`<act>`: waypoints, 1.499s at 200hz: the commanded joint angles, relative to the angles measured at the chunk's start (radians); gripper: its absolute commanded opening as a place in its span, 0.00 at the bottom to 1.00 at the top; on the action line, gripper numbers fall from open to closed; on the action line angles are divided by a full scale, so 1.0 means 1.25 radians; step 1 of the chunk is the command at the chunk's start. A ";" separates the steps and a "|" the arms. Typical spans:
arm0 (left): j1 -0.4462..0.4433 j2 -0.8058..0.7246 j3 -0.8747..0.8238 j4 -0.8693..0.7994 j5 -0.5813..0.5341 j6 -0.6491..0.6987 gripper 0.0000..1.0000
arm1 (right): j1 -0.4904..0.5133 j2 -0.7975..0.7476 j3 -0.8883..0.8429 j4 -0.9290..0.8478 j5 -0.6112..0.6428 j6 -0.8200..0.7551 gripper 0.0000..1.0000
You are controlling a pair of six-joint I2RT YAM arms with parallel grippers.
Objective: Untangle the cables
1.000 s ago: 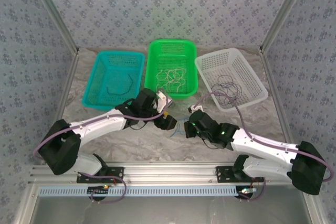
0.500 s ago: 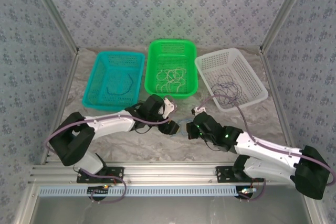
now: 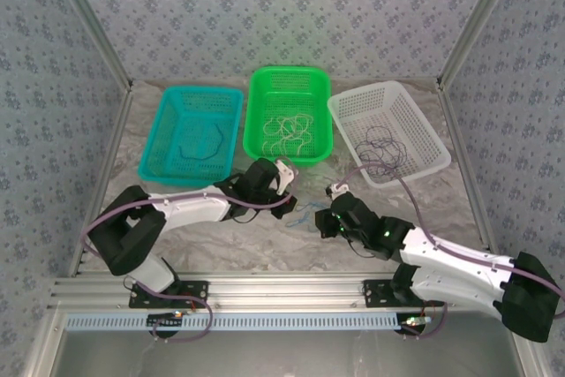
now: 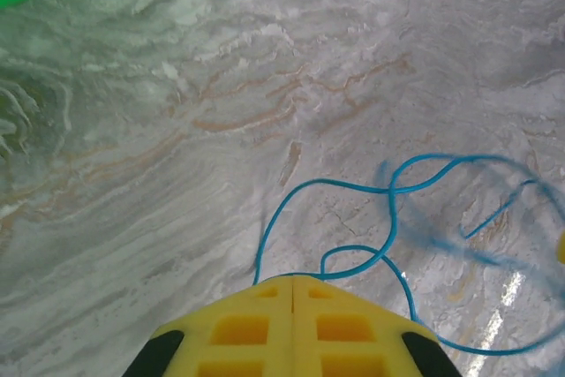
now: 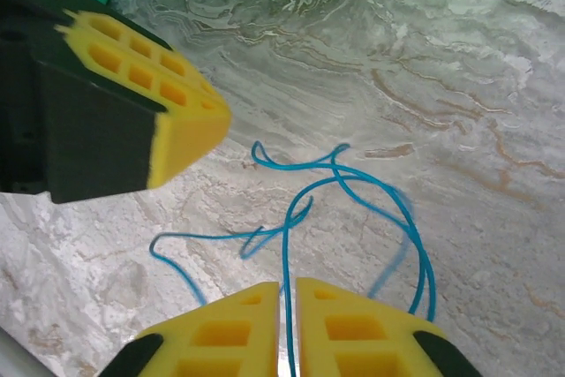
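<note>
A grey-white marbled worktop (image 3: 256, 252) is seen from above, enclosed by walls (image 3: 265, 15) papered in a small blue-grey floral pattern and framed by metal rails. Three mesh baskets are lined up at the far side: one teal basket (image 3: 201, 90) on the left, one green basket (image 3: 287, 72) in the middle and one white basket (image 3: 417, 125) on the right.

Two arms are stretched low across the worktop, tips nearly meeting in front of the green basket. One blue cable (image 3: 305, 214) is spread in loose, crossing loops on the bare marble between them. The left tool (image 3: 284, 203) is clenched on one stretch of it; in the left wrist view its yellow pads (image 4: 238, 328) are pressed together where the blue cable (image 4: 328, 182) enters. The right tool (image 5: 288, 289) is slightly open around another stretch, the blue cable (image 5: 375, 187) running into the narrow slit between its pads.

One dark cable (image 3: 212, 140) is curled in the teal basket. Pale cream cables (image 3: 291, 130) are heaped in the green basket and dark purple cables (image 3: 380, 152) in the white one; neither tangle can be counted.
</note>
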 commanded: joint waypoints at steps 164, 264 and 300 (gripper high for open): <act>-0.007 -0.239 -0.119 -0.007 -0.092 -0.061 0.44 | -0.029 0.118 0.069 -0.232 0.084 0.010 0.60; -0.008 -0.337 -0.187 0.028 -0.135 -0.092 1.00 | 0.043 0.265 0.135 -0.124 0.145 -0.132 0.60; -0.008 -0.353 -0.200 0.026 -0.156 -0.120 0.99 | 0.106 0.302 0.190 -0.149 0.230 -0.215 0.60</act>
